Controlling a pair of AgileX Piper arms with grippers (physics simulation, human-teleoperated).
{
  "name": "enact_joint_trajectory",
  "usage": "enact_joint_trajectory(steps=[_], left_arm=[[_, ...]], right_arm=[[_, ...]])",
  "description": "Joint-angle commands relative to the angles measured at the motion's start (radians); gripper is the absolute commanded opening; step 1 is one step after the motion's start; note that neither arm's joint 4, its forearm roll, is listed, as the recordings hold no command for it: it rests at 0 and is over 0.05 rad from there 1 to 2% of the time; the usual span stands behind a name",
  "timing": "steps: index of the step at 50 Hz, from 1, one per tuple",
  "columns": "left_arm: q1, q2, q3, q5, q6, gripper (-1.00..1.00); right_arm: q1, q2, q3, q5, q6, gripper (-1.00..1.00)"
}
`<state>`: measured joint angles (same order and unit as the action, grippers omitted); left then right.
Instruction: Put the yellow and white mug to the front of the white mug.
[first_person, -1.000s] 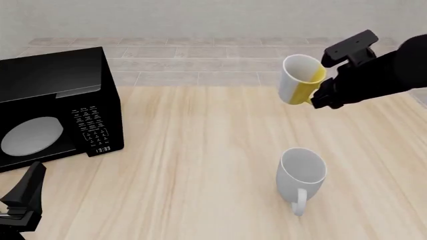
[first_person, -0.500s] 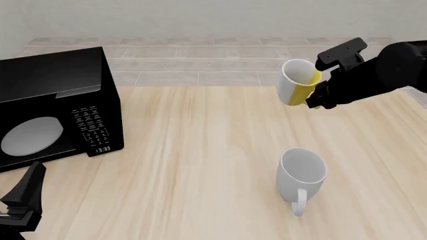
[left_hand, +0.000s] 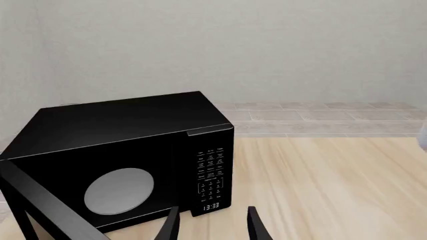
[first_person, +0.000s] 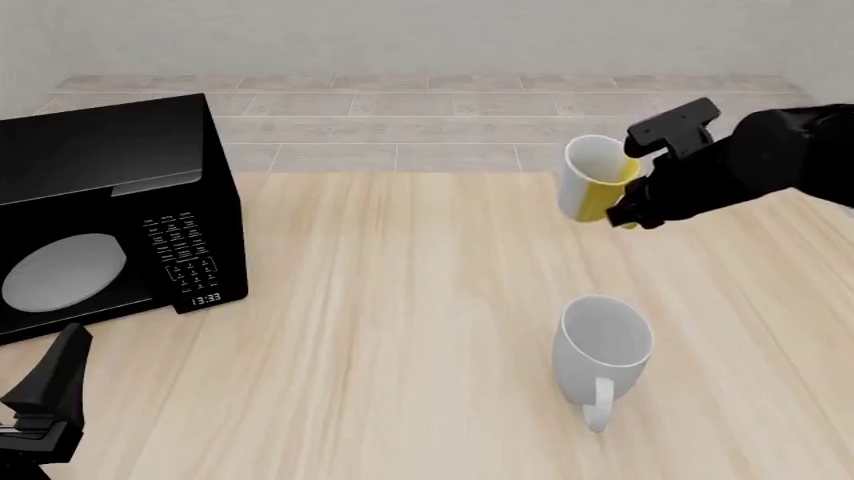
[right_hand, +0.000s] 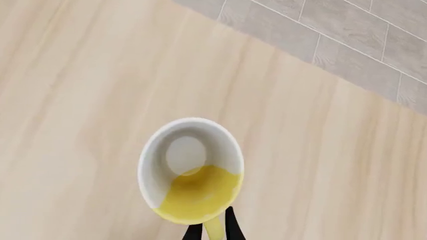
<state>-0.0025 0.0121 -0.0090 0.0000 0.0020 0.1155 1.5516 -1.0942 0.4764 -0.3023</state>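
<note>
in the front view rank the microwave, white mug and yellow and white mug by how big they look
1. microwave, by far
2. white mug
3. yellow and white mug, though it sits farther from the camera, so part of that gap may be distance

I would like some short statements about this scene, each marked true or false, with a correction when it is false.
1. The right gripper holds the yellow and white mug. True.
2. The white mug lies on its side. False: it stands upright on the table, handle towards the camera.
3. The left gripper holds a mug. False: its fingers are apart with nothing between them, and it points towards the microwave.
4. The microwave stands on the left part of the table. True.
5. The microwave door is wide open. False: it is closed.
</note>
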Motion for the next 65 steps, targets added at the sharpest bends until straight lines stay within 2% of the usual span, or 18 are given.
enact_joint_trajectory(steps=[1, 32, 65], left_arm=[[0.002, 0.000, 0.001, -0.001, 0.000, 1.00], [0.002, 0.000, 0.001, -0.001, 0.001, 1.00], [0.002, 0.000, 0.001, -0.001, 0.000, 1.00]], right_arm=[[-0.006, 0.057, 0.011, -0.053, 0.014, -1.00], [-0.006, 0.101, 0.087, -0.133, 0.030, -1.00], [-0.014, 0.158, 0.105, -0.180, 0.041, -1.00]])
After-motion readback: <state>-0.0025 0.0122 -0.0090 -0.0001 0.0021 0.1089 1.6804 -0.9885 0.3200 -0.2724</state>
